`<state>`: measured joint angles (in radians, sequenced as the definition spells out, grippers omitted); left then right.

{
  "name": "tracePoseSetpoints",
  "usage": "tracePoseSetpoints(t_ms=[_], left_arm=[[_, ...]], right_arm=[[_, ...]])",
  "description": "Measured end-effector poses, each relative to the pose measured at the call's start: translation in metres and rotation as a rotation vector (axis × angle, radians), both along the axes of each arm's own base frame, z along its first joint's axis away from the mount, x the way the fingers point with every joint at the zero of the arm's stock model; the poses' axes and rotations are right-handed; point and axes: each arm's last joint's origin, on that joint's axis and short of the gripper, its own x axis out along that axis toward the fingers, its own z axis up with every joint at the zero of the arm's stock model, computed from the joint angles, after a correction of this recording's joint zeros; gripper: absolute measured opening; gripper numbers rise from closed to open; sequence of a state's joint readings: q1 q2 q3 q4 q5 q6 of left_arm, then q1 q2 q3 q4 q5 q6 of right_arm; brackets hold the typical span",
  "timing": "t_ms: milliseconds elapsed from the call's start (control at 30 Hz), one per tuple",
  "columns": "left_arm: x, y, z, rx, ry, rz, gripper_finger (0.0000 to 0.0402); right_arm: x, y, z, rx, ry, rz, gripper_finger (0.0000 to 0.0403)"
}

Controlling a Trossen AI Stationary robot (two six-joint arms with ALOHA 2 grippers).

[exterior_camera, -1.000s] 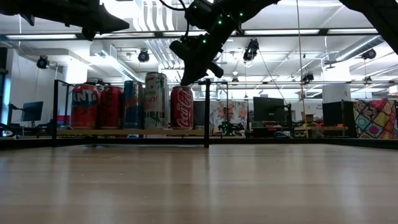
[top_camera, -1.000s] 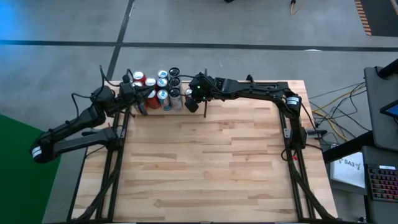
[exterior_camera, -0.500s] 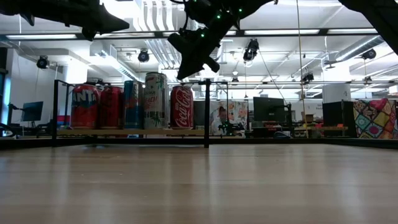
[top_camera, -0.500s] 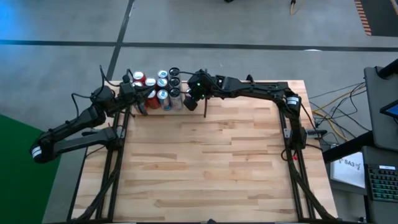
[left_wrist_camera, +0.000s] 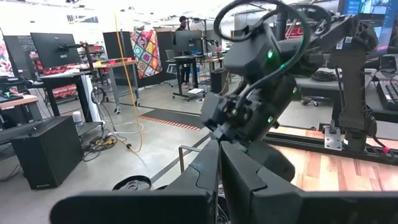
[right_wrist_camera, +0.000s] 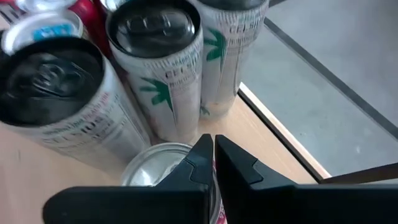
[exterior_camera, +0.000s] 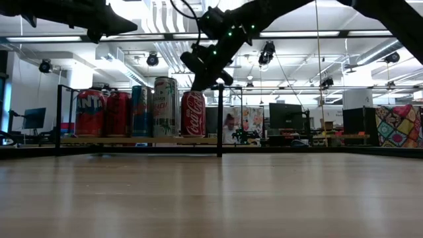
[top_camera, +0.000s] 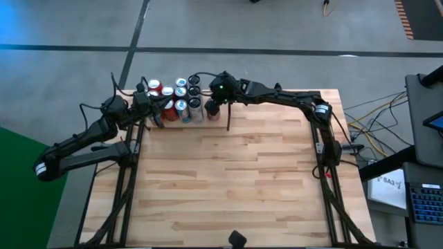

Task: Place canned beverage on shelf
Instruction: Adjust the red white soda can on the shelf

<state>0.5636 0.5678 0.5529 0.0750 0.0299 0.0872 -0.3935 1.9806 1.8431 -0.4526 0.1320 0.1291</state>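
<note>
Shelf [top_camera: 208, 119], far left: about ten cans [top_camera: 181, 90] | right gripper [top_camera: 212, 109] clenched empty above red can [exterior_camera: 193, 114] | left gripper [top_camera: 158, 119] clenched empty

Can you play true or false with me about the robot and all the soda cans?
1. The cans stand upright together on the shelf. True.
2. The right gripper is wide open. False: its fingers are shut, with nothing between them.
3. The right gripper hangs just over the red Coca-Cola can. True.
4. The wooden table is covered with cans lying on their sides. False: no can lies on the table; all the cans in view stand on the shelf at its far edge.
5. The left gripper is down near the front edge of the table. False: it is up by the cans at the far left, fingers shut.
</note>
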Motion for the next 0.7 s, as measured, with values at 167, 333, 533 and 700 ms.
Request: tracePoseSetpoints(t_ms=[167,333,533,700], left_arm=[[0.000,0.000,0.000,0.000,0.000,0.000,0.0000],[0.000,0.000,0.000,0.000,0.000,0.000,0.0000],[0.000,0.000,0.000,0.000,0.000,0.000,0.0000],[0.000,0.000,0.000,0.000,0.000,0.000,0.0000]], right_arm=[[0.001,-0.001,-0.005,0.007,0.014,-0.001,0.0009],[0.003,0.004,-0.006,0.009,0.019,0.010,0.0009],[0.004,0.011,-0.004,0.020,0.020,0.024,0.0009],[0.004,0.012,-0.004,0.035,0.020,0.013,0.0009]])
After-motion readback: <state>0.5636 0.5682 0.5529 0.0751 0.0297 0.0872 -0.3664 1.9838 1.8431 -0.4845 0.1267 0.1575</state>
